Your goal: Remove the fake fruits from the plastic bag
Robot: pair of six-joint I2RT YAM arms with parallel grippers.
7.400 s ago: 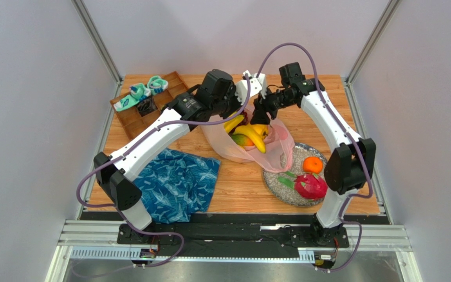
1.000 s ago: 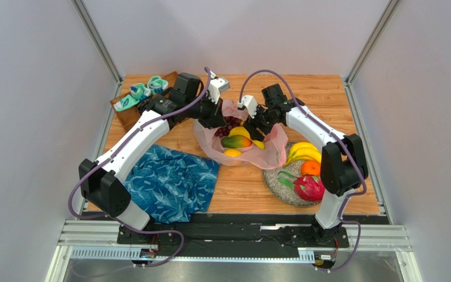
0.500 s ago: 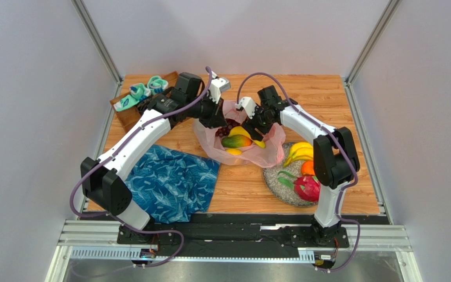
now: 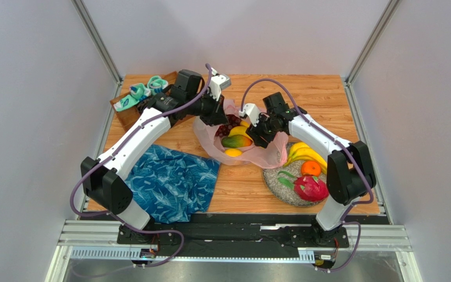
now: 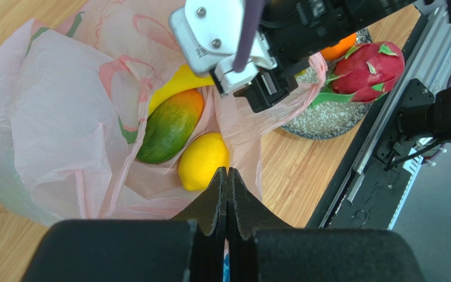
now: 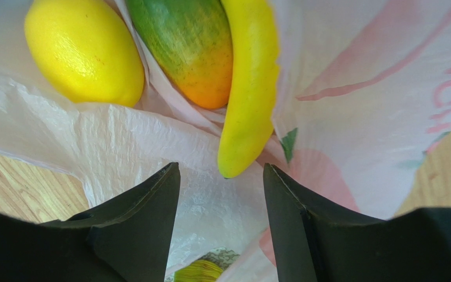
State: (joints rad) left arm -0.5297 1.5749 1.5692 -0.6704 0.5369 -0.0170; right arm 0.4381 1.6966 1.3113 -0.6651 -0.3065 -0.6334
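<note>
The pale-pink plastic bag (image 4: 263, 154) lies open mid-table. My left gripper (image 4: 215, 117) is shut above its back-left rim, holding nothing. Inside lie a mango (image 4: 236, 141), a lemon (image 4: 232, 153), dark grapes (image 4: 229, 124) and a banana (image 6: 248, 88). My right gripper (image 4: 257, 136) hangs open over the bag's right side. In the right wrist view the banana's tip points into the gap just ahead of its fingertips (image 6: 151, 194), untouched, beside the mango (image 6: 189, 47) and lemon (image 6: 84, 53). Nothing sits between those fingers.
A speckled plate (image 4: 276, 181) right of the bag carries bananas (image 4: 304, 154), an orange (image 4: 311, 168) and a dragon fruit (image 4: 310, 188). A blue leaf-patterned cloth (image 4: 172, 182) lies front left. A wooden box (image 4: 129, 117) with teal items stands at the back left.
My right gripper has shifted nearer and to the right over the bag, and its jaws have widened a little. The left gripper has shifted and turned, and bananas now lie on the plate.
</note>
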